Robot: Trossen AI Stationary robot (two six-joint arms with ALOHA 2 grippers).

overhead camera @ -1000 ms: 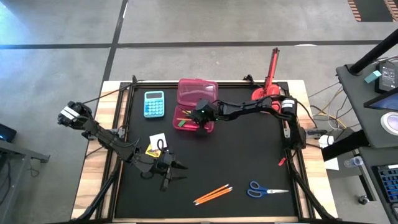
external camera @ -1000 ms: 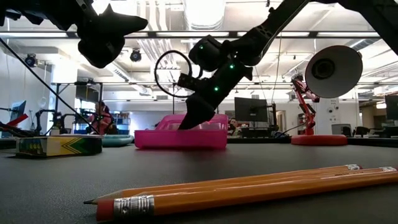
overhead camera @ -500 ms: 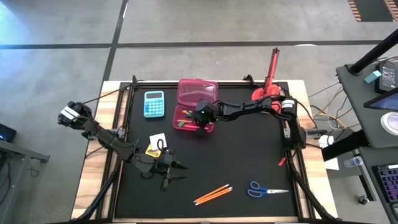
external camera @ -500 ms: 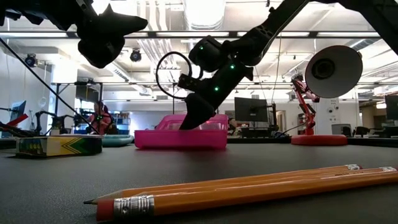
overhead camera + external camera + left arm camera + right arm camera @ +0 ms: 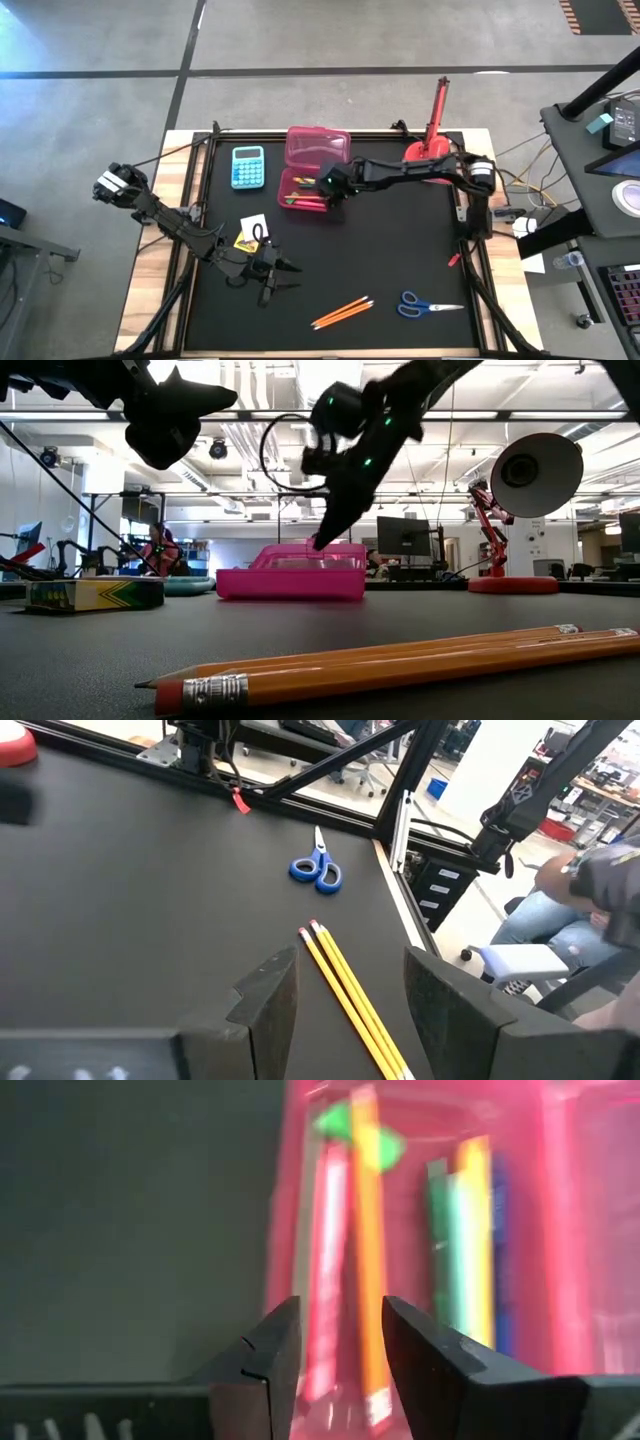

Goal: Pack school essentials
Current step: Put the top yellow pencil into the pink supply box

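The pink case (image 5: 316,170) lies open at the table's far middle. In its tray lie an orange pencil (image 5: 368,1250), a pink pencil (image 5: 328,1260), a green pen (image 5: 445,1260) and a blue pen (image 5: 500,1250). My right gripper (image 5: 340,1315) hovers open above that tray (image 5: 290,580) with nothing between its fingers. Two orange pencils (image 5: 342,312) and blue-handled scissors (image 5: 430,305) lie flat near the front edge. A white-and-yellow pack (image 5: 252,232) lies left of centre. My left gripper (image 5: 270,275) stands open over the table, and the two pencils (image 5: 350,1000) lie beyond its fingers.
A light-blue calculator (image 5: 247,166) lies left of the case. A red desk lamp (image 5: 432,130) stands at the far right. Bare black mat spreads between the case and the pencils. A seated person (image 5: 560,910) shows beyond the table's edge.
My right gripper has risen from inside the pink case's tray to above its rim. The pens and pencils stay lying in the tray.
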